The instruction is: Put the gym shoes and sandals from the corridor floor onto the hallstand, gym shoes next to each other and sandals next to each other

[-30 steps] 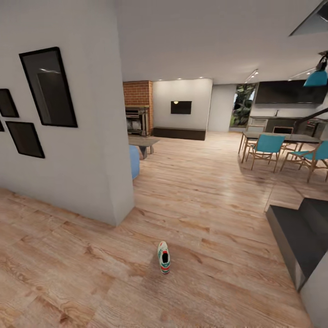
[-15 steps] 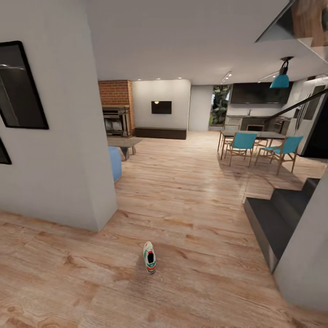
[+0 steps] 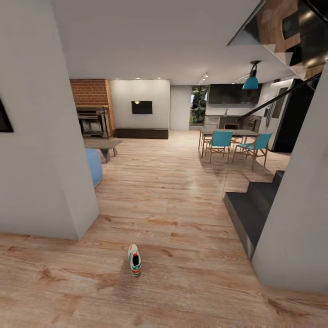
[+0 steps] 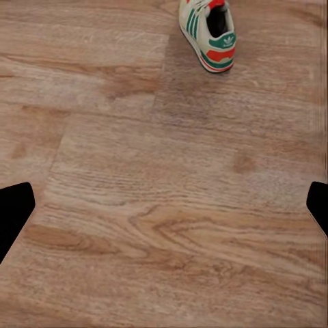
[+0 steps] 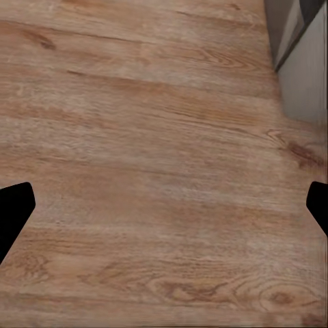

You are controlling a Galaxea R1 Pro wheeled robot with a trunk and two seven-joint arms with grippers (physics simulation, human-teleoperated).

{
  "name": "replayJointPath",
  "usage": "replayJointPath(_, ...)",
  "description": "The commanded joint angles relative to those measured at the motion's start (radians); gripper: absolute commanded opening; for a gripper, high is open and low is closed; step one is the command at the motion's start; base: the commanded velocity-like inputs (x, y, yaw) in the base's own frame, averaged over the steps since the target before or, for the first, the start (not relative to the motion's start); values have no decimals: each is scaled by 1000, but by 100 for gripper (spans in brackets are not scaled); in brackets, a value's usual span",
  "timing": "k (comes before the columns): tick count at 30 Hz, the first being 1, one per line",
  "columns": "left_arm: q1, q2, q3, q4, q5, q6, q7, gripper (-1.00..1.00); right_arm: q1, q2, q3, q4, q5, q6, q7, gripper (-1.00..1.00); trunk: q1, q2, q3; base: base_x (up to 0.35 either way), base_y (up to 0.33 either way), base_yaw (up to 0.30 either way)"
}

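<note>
One gym shoe (image 3: 134,260), white with green stripes and red-orange accents, lies alone on the corridor floor (image 3: 191,291) in the lower middle of the head view. The left wrist view has the same gym shoe (image 4: 208,33) at its edge, well beyond my left gripper (image 4: 164,212), whose dark fingertips (image 4: 14,212) stand far apart over bare planks with nothing between them. My right gripper (image 5: 164,212) is also open over bare floor (image 5: 150,171). The sandals and the hallstand are out of view.
A white wall corner (image 3: 54,182) stands at the left and a grey-white pillar (image 3: 296,218) with dark steps (image 3: 248,207) at the right. Beyond lie a blue pouf (image 3: 93,166), a dining table with teal chairs (image 3: 232,143) and a brick fireplace (image 3: 91,109).
The whole head view has swung to the right: the wall with its frames slid left and the pillar and steps moved further into view. The shoe has not moved on the floor.
</note>
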Motion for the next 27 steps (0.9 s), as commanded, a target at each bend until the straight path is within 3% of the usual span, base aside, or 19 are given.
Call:
replayJointPath(1,0,0,-1,0,5,-3,0,100,-1,0,1,0,-5,-3,0,100,0,-1,-1,0,0,-275)
replayJointPath(27,0,1,-1,2,4,-3,-1,100,-1,1,1,2,-5,-3,0,100,0,-1,-1,0,0,-275)
